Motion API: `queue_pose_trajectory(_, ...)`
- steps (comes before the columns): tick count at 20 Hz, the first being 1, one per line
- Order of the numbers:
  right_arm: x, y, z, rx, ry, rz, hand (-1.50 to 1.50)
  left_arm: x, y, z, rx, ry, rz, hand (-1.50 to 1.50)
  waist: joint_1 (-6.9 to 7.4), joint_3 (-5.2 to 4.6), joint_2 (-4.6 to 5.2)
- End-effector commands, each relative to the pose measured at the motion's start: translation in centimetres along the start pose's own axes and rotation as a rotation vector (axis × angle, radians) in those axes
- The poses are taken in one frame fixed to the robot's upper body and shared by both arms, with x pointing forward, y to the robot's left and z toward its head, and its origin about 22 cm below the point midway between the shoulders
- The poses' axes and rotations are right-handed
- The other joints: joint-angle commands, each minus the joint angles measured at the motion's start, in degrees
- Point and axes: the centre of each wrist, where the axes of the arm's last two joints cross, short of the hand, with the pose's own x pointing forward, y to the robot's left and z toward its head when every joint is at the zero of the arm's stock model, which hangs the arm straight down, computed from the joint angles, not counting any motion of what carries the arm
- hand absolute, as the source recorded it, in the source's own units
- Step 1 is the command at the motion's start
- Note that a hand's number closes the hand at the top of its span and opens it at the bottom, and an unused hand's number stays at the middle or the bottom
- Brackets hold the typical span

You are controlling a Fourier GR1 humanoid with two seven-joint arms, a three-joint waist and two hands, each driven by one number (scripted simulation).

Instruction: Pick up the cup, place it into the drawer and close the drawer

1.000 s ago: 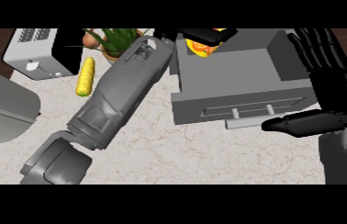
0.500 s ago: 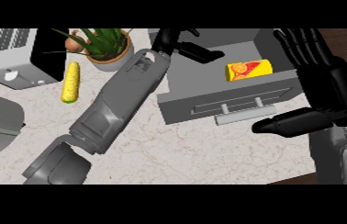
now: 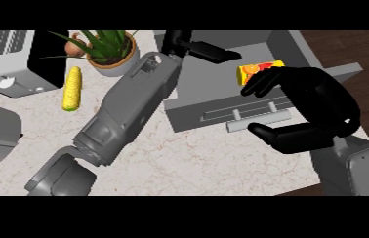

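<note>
**Desk:** Where's the cup?

**Me:** I see the cup (image 3: 258, 69) inside the drawer (image 3: 209, 81), at its right end. It's orange and yellow with a fruit print. It lies on its side.

**Desk:** And the drawer?

**Me:** It's pulled out over the counter (image 3: 209, 159). Its front and the handle (image 3: 259, 122) face me.

**Desk:** Is either hand holding anything?

**Me:** No, both are empty. My left hand (image 3: 189, 46) is at the drawer's back left corner. Its fingers (image 3: 216, 54) are stretched out flat toward the cup but stop short of it, with a gap between. My right hand (image 3: 320, 98) hangs over the drawer's right front. Its fingers bend in a wide arch, and the fingertips (image 3: 254, 88) show just below the cup — I can't say from here whether they touch it. The thumb (image 3: 284, 134) sits on the near side of the handle, well apart from the fingers, so that hand is wide too.

**Desk:** What else is on the counter?

**Me:** To the left, well apart from the drawer, there's a corn (image 3: 72, 88) cob. Beyond it is a potted plant (image 3: 108, 49) that my left forearm runs just beside. A grey appliance (image 3: 18, 61) sits at the far left edge.
</note>
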Motion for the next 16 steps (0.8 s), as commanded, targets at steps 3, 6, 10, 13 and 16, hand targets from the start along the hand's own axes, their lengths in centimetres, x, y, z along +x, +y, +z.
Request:
queue_pose_trajectory(3, -0.8, 0.5, 1.0, 0.294, 0.204, 0.080, 1.50, 0.8, 0.0, -0.4, 0.092, -0.092, 0.093, -1.50, 2.28, -0.03, -0.82)
queue_pose_trajectory(6, 0.1, 0.4, 1.2, 0.365, 0.313, 0.198, 1.50, 0.6, 0.0, -0.3, 0.133, -0.104, 0.102, -1.50, 3.32, -0.06, -1.45)
queue_pose_trajectory(10, -0.7, 1.1, 2.5, 0.322, 0.398, 0.378, -1.50, 1.3, -0.1, -0.8, 0.163, -0.094, 0.102, -1.50, 6.14, 0.07, -1.66)
queue_pose_trajectory(13, -1.8, 1.4, 3.2, 0.287, 0.457, 0.492, -1.50, -1.8, 1.1, 0.9, 0.169, -0.084, 0.153, -1.50, 8.49, 0.04, -1.88)
queue_pose_trajectory(16, -6.0, 2.3, 4.3, 0.251, 0.524, 0.521, -1.50, -0.6, 0.6, 0.4, 0.167, -0.106, 0.165, -1.50, 10.20, 0.08, -2.08)
